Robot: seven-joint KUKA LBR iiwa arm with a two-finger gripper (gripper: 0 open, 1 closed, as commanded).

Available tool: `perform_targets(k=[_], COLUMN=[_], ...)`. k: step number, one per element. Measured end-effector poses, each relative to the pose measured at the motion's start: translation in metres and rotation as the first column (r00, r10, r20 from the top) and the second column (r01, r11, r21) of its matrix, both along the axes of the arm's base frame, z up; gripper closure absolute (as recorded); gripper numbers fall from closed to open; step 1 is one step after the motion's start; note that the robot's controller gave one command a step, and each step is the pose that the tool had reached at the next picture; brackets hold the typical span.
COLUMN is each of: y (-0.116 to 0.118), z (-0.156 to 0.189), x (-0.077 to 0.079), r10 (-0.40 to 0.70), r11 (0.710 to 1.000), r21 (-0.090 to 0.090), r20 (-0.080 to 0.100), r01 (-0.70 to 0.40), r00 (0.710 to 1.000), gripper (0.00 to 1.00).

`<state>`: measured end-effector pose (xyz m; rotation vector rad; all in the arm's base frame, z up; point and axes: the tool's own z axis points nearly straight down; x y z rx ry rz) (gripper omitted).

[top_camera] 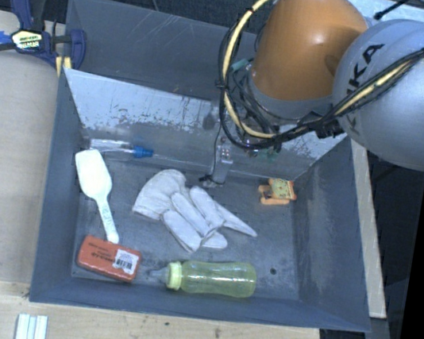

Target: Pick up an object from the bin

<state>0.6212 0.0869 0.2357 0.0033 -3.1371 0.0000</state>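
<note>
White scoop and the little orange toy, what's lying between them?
A white glove lies between them, in the camera view.

The bin (313, 250) is matt grey metal, scratched along its back wall. The white glove (181, 208) looks like soft creased cloth, the baby bottle (214, 278) translucent plastic, the white spatula (96, 180) smooth plastic. The arm's orange cover (309, 44) is glossy.

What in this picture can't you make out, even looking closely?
- Camera view, red box: the label's print is too small to read.
- Camera view, orange thing near the right wall: too small to tell what it is.
- Camera view, bin: the right part of its back wall is hidden behind the arm.
- Camera view, gripper at the glove: touching or just above, the angle does not tell.
</note>
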Motion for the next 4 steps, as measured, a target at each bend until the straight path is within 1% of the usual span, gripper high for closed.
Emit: perform_targets(k=[1, 2, 3, 4], y=[0.000, -0.038, -0.030, -0.006], z=[0.005, -0.049, -0.089, -0.126], x=[0.001, -0.019, -0.034, -0.070], r10=[-0.002, 0.053, -0.015, -0.074], r11=[1.000, 0.999, 1.000, 0.997], r21=[0.001, 0.001, -0.004, 0.003], r20=[0.009, 0.013, 0.007, 0.008], r01=[0.002, -0.053, 0.015, 0.074], r00=[1.000, 0.999, 1.000, 0.997], gripper=[0.00, 0.00, 0.00, 0.00])
